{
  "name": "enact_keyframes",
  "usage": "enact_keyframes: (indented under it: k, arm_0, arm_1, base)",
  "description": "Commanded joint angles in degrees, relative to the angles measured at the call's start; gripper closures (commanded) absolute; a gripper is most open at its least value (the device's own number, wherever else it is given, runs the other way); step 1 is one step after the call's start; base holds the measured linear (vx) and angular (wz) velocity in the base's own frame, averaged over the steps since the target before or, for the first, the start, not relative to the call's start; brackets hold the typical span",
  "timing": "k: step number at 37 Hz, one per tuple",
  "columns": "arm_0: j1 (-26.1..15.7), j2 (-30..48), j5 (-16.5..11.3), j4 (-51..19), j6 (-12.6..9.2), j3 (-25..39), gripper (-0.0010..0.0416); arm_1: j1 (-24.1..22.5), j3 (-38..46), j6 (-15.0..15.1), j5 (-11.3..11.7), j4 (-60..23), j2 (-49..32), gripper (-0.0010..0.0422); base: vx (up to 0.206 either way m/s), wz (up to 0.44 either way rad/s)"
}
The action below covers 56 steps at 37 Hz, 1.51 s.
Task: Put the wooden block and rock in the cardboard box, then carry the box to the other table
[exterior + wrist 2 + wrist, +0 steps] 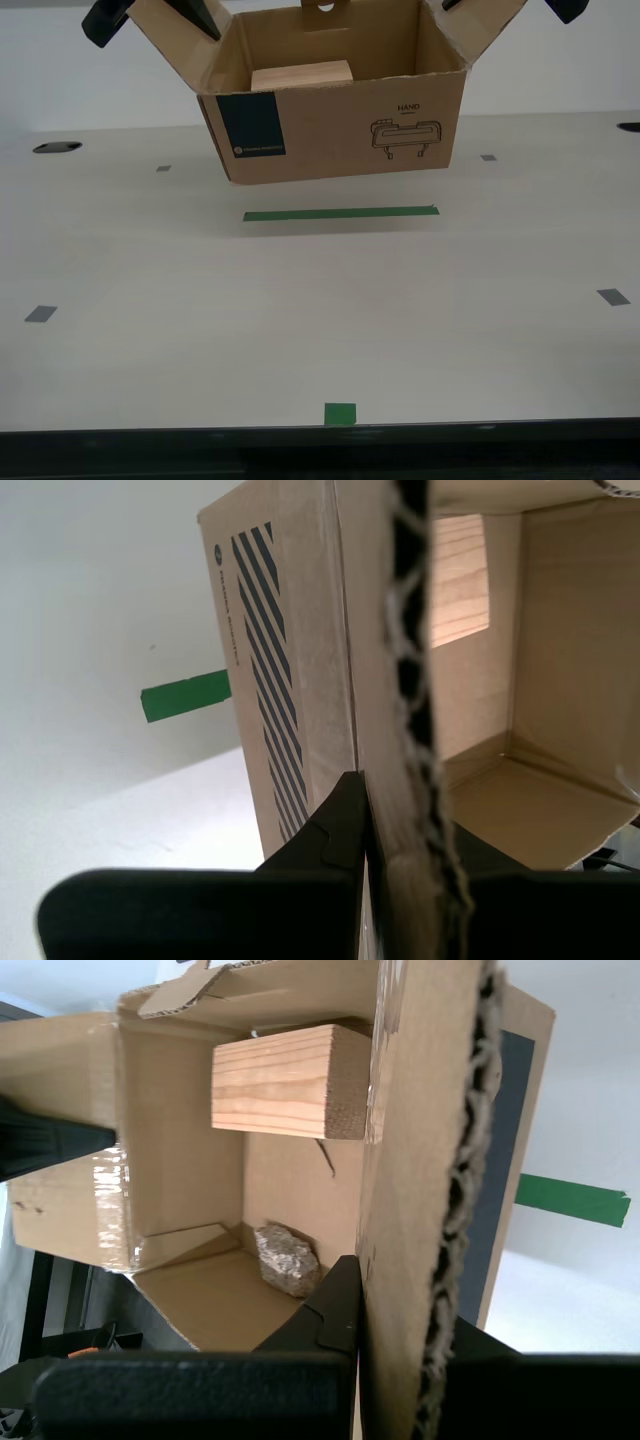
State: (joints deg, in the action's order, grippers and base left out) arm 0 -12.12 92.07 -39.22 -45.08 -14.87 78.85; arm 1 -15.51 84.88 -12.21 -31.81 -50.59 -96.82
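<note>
cardboard box [340,130] held just above the table [300,330], shadow under it, beyond a green tape strip [340,214]; first gripper [400,1360] clamped on a side wall, second gripper [405,880] likewise clamped on a wall; wooden block [285,1082] and rock [287,1258] inside box

My first gripper [400,1360] and second gripper [410,880] both clamp cardboard edges.

Even, bright indoor light with soft shadows throughout.

In the exterior view a faint, diffuse shadow is cast under the cardboard box [335,125] onto the pale table [300,320], and no glare is seen. In both wrist views the near corrugated edges and black fingers [320,1320] are blurred, while the white background at the upper left of the second wrist view is nearly washed out.
</note>
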Motion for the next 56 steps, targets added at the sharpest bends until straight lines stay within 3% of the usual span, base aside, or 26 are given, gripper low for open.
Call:
enact_keyframes:
  k: [1,38,56]
  arm_0:
    - [0.0,-0.13,0.2,0.02,-0.17,0.0,0.0407]
    - [-0.04,-0.13,0.26,0.0,0.02,0.0,0.0407]
    - [-0.04,0.22,0.26,0.04,0.46,0.0,0.0407]
  arm_1:
    - [-0.04,0.09,0.2,-0.37,0.07,1.27,0.0413]
    - [-0.09,0.09,2.49,-0.39,-1.46,1.6,0.0413]
    - [-1.05,0.09,-0.96,-0.35,-1.11,1.6,0.0413]
  base:
    - [-0.023,0.002]
    - [-0.056,0.01]
    - [-0.114,-0.06]
